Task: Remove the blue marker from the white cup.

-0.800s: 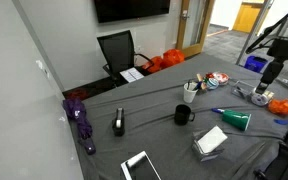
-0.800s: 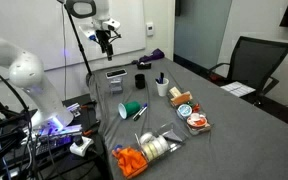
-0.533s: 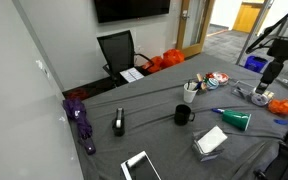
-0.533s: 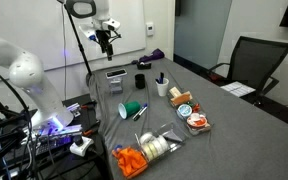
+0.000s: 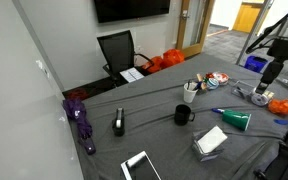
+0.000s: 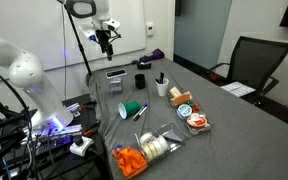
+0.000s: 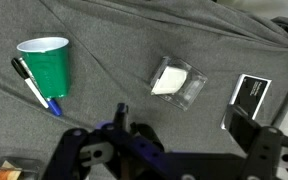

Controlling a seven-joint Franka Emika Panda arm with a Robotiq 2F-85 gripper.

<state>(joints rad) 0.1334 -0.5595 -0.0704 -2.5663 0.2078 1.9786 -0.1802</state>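
Note:
The white cup [image 5: 191, 92] stands upright on the grey table in both exterior views [image 6: 162, 89], with a dark marker [image 6: 162, 78] sticking out of its top. Its colour is too small to tell. My gripper [image 6: 106, 41] hangs high above the table's end, well away from the cup, and also shows in an exterior view [image 5: 271, 74]. In the wrist view its fingers [image 7: 184, 125] are spread wide with nothing between them. The white cup is out of the wrist view.
A green cup [image 7: 46, 62] lies on its side with a blue-tipped marker [image 7: 34, 85] beside it. A clear plastic box [image 7: 176, 82], a black mug [image 5: 183, 115], a black device [image 7: 249, 92], tape rolls [image 6: 159, 147] and orange items [image 6: 132, 160] sit around.

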